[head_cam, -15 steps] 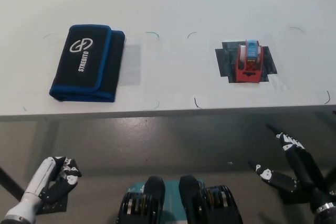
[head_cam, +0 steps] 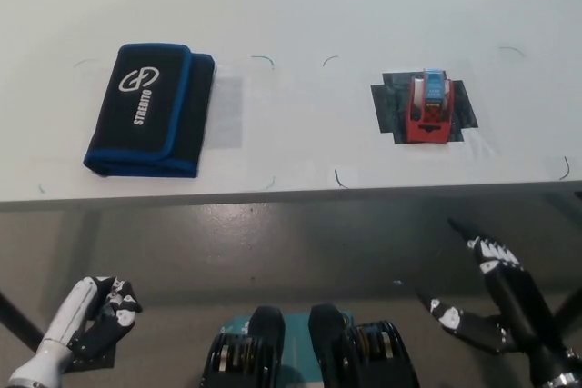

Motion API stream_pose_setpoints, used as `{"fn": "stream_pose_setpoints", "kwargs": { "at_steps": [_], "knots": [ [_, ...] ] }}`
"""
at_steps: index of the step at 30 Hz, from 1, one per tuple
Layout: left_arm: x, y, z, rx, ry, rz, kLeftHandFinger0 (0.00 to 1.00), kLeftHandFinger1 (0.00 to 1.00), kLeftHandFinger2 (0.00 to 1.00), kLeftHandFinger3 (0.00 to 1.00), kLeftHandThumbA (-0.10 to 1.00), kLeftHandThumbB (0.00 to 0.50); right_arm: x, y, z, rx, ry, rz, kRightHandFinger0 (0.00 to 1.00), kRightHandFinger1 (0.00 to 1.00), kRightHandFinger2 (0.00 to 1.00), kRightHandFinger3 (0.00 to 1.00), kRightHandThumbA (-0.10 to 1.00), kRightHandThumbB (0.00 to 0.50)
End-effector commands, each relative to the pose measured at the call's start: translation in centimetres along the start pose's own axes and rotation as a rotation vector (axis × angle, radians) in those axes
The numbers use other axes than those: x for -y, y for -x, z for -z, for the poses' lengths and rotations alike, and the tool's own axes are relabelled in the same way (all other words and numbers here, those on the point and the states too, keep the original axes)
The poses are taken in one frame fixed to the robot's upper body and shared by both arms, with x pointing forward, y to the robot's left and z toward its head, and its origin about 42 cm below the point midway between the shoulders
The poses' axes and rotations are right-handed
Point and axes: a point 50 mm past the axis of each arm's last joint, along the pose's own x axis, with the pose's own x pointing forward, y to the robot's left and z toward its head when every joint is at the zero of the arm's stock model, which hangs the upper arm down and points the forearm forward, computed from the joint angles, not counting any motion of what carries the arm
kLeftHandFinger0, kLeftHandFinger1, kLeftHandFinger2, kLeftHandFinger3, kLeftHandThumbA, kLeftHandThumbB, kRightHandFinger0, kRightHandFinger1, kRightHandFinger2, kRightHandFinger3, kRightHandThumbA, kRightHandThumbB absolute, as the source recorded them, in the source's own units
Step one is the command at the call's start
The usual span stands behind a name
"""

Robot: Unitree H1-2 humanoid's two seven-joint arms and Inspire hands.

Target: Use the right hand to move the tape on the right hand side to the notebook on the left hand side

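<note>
White left hand [head_cam: 86,320] at the lower left of the frame, below the surface's front edge, fingers curled in on nothing. Black fabric notebook case with blue piping and white logo [head_cam: 150,108] at the upper left, lying flat on the pale white surface [head_cam: 291,6], its long side running slightly tilted from the front edge. Faint grey rectangular patch [head_cam: 227,112] just beside the case's right edge. Thin dark pen marks [head_cam: 264,59] scattered across the middle of the surface. Red tape dispenser with a blue roll on top [head_cam: 431,108] at the upper right, resting on a black cross-shaped patch [head_cam: 386,106], well apart from the case. Black right hand [head_cam: 496,302] at the lower right, below the surface's edge, fingers spread apart and empty, well short of the dispenser.
</note>
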Motion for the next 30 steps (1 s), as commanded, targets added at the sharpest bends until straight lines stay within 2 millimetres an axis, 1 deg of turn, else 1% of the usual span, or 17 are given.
{"fn": "stream_pose_setpoints", "kwargs": {
  "at_steps": [1, 2, 3, 4, 6, 7, 9, 13, 14, 18, 20, 21, 25, 27, 28, 29, 30],
  "knots": [
    [-0.5, 0.6, -0.3, 0.036, -0.013, -0.013, 0.01, 0.06, 0.2, 0.35, -0.1, 0.373, 3.7, -3.0, -2.9, 0.11, 0.042, 0.102, 1.0, 1.0, 1.0, 1.0, 0.77, 0.5],
    [-0.5, 0.6, -0.2, 0.041, -0.008, -0.018, 0.0, 0.04, 0.18, 0.34, -0.1, 0.373, 4.9, -4.6, -3.9, 0.154, 0.043, 0.136, 1.0, 1.0, 1.0, 1.0, 0.74, 0.5],
    [-0.5, 0.6, -0.2, 0.042, -0.008, -0.019, 0.04, 0.08, 0.21, 0.34, -0.1, 0.371, 5.6, -5.3, -4.3, 0.17, 0.053, 0.147, 1.0, 1.0, 1.0, 1.0, 0.75, 0.5],
    [-0.4, 0.6, -0.3, 0.043, -0.008, -0.019, 0.05, 0.09, 0.21, 0.34, -0.1, 0.374, 6.4, -6.3, -4.8, 0.19, 0.065, 0.163, 1.0, 1.0, 1.0, 1.0, 0.75, 0.5],
    [-0.4, 0.8, -0.1, 0.043, -0.007, -0.023, 0.03, 0.07, 0.2, 0.33, -0.1, 0.375, 8.6, -8.7, -6.2, 0.226, 0.084, 0.19, 1.0, 1.0, 1.0, 1.0, 0.75, 0.5],
    [-0.4, 0.8, -0.1, 0.043, -0.008, -0.023, 0.03, 0.07, 0.2, 0.33, -0.1, 0.375, 8.7, -8.8, -6.3, 0.227, 0.085, 0.191, 1.0, 1.0, 1.0, 1.0, 0.75, 0.5],
    [-0.4, 0.8, -0.1, 0.038, -0.006, -0.024, 0.03, 0.07, 0.19, 0.34, -0.1, 0.373, 10.7, -11.2, -7.7, 0.278, 0.064, 0.232, 1.0, 1.0, 1.0, 1.0, 0.69, 0.5],
    [-0.4, 0.8, 0.0, 0.032, -0.003, -0.025, 0.02, 0.07, 0.19, 0.35, -0.1, 0.377, 12.0, -13.2, -8.1, 0.305, 0.06, 0.249, 1.0, 1.0, 1.0, 1.0, 0.75, 0.5],
    [-0.7, 1.1, 0.1, 0.031, -0.009, -0.024, 0.09, 0.13, 0.24, 0.35, -0.1, 0.372, 12.4, -14.5, -8.4, 0.31, 0.069, 0.252, 1.0, 1.0, 1.0, 1.0, 0.78, 0.5],
    [-0.9, 1.1, -0.1, 0.035, -0.007, -0.027, 0.0, 0.07, 0.19, 0.34, -0.1, 0.372, 13.9, -17.7, -8.9, 0.3, 0.117, 0.229, 1.0, 1.0, 1.0, 1.0, 0.83, 0.5],
    [-1.0, 1.0, -0.2, 0.036, -0.007, -0.029, 0.0, 0.02, 0.15, 0.34, -0.1, 0.372, 14.6, -19.0, -9.0, 0.286, 0.135, 0.216, 1.0, 1.0, 1.0, 1.0, 0.83, 0.5],
    [-1.0, 1.0, -0.2, 0.035, -0.005, -0.028, 0.0, 0.05, 0.17, 0.34, -0.1, 0.372, 14.6, -20.3, -8.7, 0.274, 0.142, 0.207, 1.0, 1.0, 1.0, 1.0, 0.85, 0.5],
    [-1.0, 0.8, -0.3, 0.045, -0.007, -0.034, 0.0, 0.04, 0.15, 0.34, -0.1, 0.375, 15.3, -22.7, -8.4, 0.231, 0.141, 0.177, 1.0, 1.0, 1.0, 1.0, 0.89, 0.5],
    [-0.9, 0.7, -0.3, 0.054, -0.012, -0.033, 0.0, 0.04, 0.15, 0.34, -0.1, 0.374, 15.6, -23.3, -8.3, 0.216, 0.14, 0.178, 1.0, 1.0, 1.0, 1.0, 0.89, 0.5],
    [-0.9, 0.7, -0.4, 0.054, -0.009, -0.035, 0.0, 0.03, 0.14, 0.34, -0.1, 0.377, 15.7, -24.4, -7.9, 0.186, 0.128, 0.166, 1.0, 1.0, 1.0, 1.0, 0.9, 0.5],
    [-0.9, 0.7, -0.4, 0.053, -0.013, -0.033, 0.0, 0.04, 0.16, 0.34, -0.1, 0.374, 15.8, -25.0, -7.7, 0.15, 0.094, 0.143, 1.0, 1.0, 1.0, 1.0, 0.87, 0.5],
    [-0.9, 0.8, -0.4, 0.053, -0.016, -0.031, 0.04, 0.07, 0.19, 0.34, -0.1, 0.372, 15.8, -25.5, -7.4, 0.13, 0.091, 0.134, 1.0, 1.0, 1.0, 1.0, 0.86, 0.5]
  ]
}}
